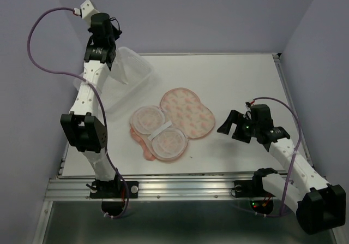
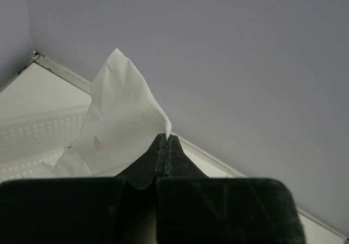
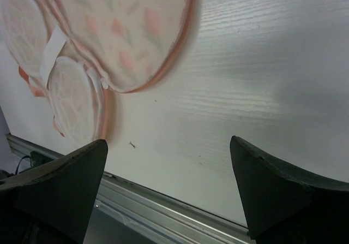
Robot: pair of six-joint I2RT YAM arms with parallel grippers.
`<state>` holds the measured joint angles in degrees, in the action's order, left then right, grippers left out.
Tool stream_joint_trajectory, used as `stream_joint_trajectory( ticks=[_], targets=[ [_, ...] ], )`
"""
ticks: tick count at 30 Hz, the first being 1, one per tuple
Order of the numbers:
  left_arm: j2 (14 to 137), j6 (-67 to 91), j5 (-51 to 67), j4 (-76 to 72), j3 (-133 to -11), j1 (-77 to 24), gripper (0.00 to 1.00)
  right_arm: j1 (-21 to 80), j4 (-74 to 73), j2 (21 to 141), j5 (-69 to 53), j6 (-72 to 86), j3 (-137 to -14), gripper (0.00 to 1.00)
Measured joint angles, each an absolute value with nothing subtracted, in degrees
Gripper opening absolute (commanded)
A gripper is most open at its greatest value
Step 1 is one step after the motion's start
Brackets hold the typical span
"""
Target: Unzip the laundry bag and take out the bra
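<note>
In the top view, the laundry bag [image 1: 185, 110] is seen lying unzipped and spread flat at the centre of the table [image 1: 234, 75]. Its printed half is turned to the upper right and its pale mesh lining to the lower left. The left arm [image 1: 87, 96] is raised along the left side of the frame, over the white perforated basket [image 1: 133, 69] in the upper left. The right gripper [image 1: 232, 125] is held just right of the bag, apart from it, with its jaws spread wide.

In the left wrist view, the left gripper [image 2: 166, 137] is seen pinched tight on a corner of the bra [image 2: 120, 102]. The white fabric hangs at centre left, above the basket's wall at the left edge.

In the right wrist view, the right gripper's wide jaws are seen with nothing between them, above bare table at the bottom of the frame. The bag fills the upper left.
</note>
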<state>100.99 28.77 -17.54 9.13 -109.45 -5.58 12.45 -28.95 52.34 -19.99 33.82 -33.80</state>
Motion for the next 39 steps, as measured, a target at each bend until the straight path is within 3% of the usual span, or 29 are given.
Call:
stream_joint_trajectory(
  ticks=[5, 17, 24, 25, 27, 28, 29, 30, 31, 32, 34, 39],
  targets=[
    [103.2, 35.4, -15.9, 4.8, -103.4, -5.5, 0.00, 12.4, -28.8, 52.6, -20.0, 33.5, -33.5, 1.00],
    [90.1, 42.9, -23.2, -13.9, -62.0, -4.2, 0.00, 12.4, -27.6, 54.9, -21.3, 31.7, -32.8, 1.00],
    [87.2, 43.5, -26.7, -16.8, -55.0, -1.3, 0.00, 12.4, -26.3, 58.2, -22.8, 30.5, -32.8, 1.00],
    [87.0, 43.5, -27.2, -16.7, -54.6, -0.9, 0.03, 12.4, -26.3, 58.5, -23.0, 30.2, -32.8, 1.00],
    [86.4, 43.5, -27.9, -16.4, -53.7, 0.0, 0.21, 12.4, -26.2, 58.8, -23.1, 29.9, -32.8, 1.00],
    [85.8, 43.3, -28.3, -16.0, -53.3, 0.6, 0.33, 12.4, -26.1, 58.9, -23.1, 29.7, -32.8, 1.00],
    [85.2, 43.7, -28.6, -15.6, -53.0, 0.9, 0.56, 12.4, -26.1, 59.0, -23.2, 29.6, -32.8, 1.00],
    [84.4, 43.8, -29.0, -15.2, -52.7, 1.3, 0.67, 12.4, -26.1, 59.0, -23.2, 29.4, -32.8, 1.00],
    [83.7, 44.1, -29.3, -14.9, -52.4, 1.4, 0.84, 12.4, -26.1, 59.0, -23.2, 29.3, -32.8, 1.00],
    [83.1, 44.0, -29.4, -14.6, -52.2, 1.6, 0.91, 12.4, -26.1, 59.0, -23.2, 29.1, -32.8, 1.00],
    [81.0, 44.2, -29.8, -13.5, -51.8, 2.0, 0.99, 12.4, -26.1, 59.0, -23.2, 28.9, -32.9, 1.00],
    [74.8, 42.6, -29.3, -10.3, -51.7, 2.1, 0.99, 12.4, -26.1, 61.1, -22.9, 28.7, -34.7, 0.99]
  ],
)
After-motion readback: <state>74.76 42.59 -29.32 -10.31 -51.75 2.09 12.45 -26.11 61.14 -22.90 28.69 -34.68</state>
